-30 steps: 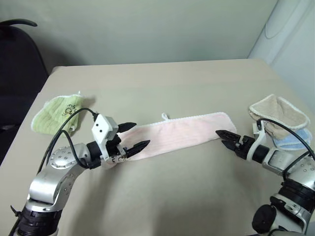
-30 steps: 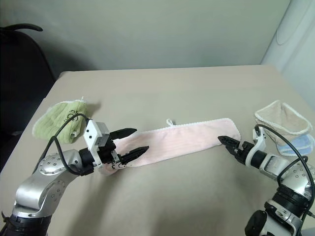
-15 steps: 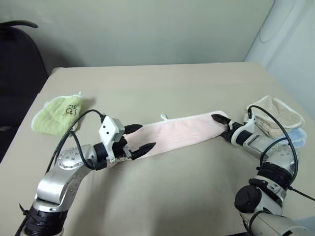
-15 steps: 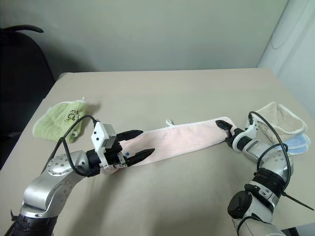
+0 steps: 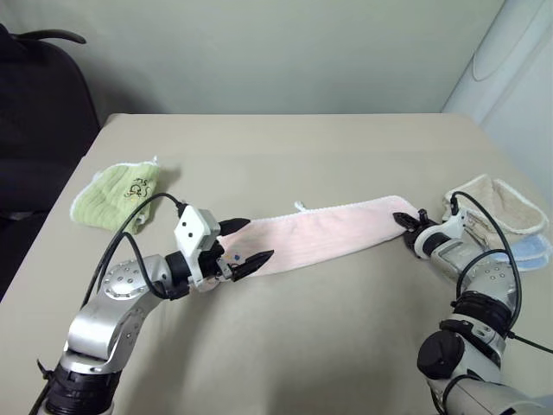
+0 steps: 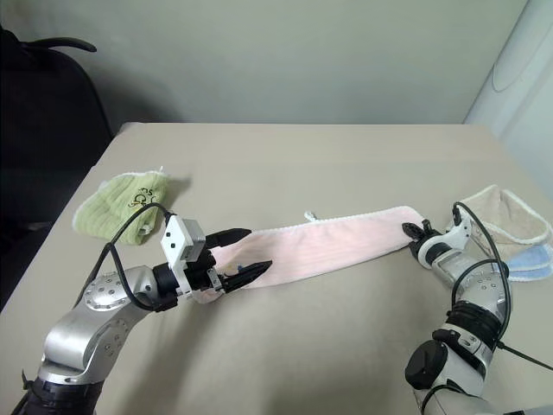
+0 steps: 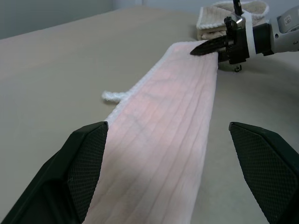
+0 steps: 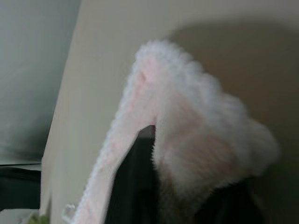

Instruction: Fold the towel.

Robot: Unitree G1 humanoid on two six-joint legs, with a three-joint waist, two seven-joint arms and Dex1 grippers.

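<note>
Fingers of my right gripper [image 5: 406, 221] pinch the towel [image 5: 320, 235] at its far end for folding; my left gripper [image 5: 244, 243] straddles the near end, jaws wide.

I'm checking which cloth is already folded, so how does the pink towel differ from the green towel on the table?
The pink towel lies stretched out as a long flat strip across the middle of the table; the green towel lies folded in a small pad near the table's left edge. The right gripper is closing on the pink towel's end, while the green towel lies untouched. Both are terry cloth with a pale trim.
</note>
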